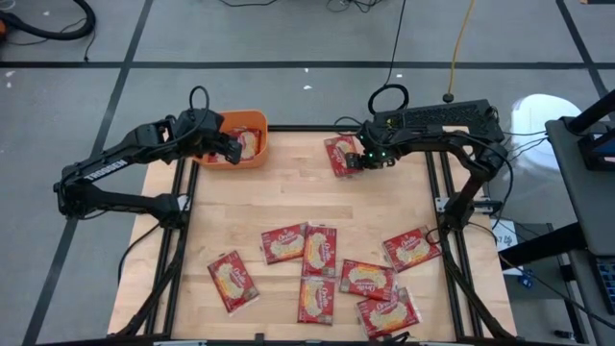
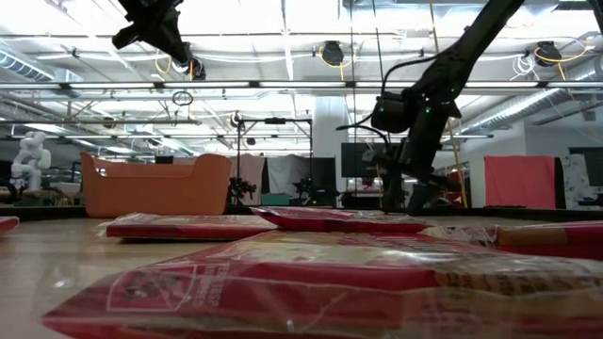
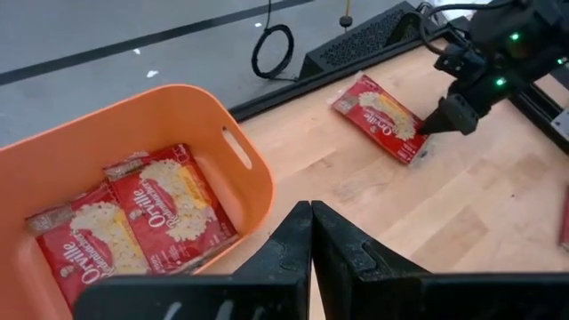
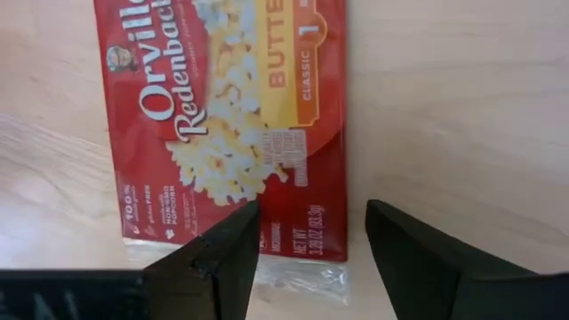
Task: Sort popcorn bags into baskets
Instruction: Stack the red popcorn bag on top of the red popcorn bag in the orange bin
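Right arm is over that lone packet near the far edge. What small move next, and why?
Probably lower the right end effector and close on the packet: its fingers stand open over the packet's near edge, nothing gripped yet. The left end effector waits shut by the orange basket.

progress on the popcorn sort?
Done: two bags lie in the orange tub. In hand: right claw, open, is at a lone bag near the table's far edge. Left claw, shut and empty, sits by the tub. Left: seven bags at the near side.
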You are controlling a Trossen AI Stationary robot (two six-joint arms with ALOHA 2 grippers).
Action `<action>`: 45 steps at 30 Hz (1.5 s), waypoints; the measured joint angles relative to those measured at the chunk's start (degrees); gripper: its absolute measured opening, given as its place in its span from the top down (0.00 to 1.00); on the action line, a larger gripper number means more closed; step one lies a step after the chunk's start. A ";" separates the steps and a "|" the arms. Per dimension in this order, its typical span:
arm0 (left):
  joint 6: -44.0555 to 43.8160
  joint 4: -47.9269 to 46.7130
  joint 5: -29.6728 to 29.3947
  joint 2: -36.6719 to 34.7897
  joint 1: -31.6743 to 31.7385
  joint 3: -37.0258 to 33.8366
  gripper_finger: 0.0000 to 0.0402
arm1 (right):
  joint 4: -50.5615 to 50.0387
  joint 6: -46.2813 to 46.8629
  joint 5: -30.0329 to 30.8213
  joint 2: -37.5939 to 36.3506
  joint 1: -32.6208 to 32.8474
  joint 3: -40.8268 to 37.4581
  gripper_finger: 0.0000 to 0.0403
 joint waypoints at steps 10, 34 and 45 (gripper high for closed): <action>0.07 0.00 0.04 0.00 -1.78 0.00 0.98 | 0.54 1.68 -0.38 0.91 1.70 -0.08 0.77; -11.35 0.42 -5.08 2.14 -1.14 -2.74 0.96 | 16.51 12.23 -10.22 -3.76 8.38 -0.36 1.00; -13.62 9.28 16.69 11.25 -1.43 -7.30 0.79 | 15.07 17.70 -13.50 -4.57 11.55 -0.31 1.00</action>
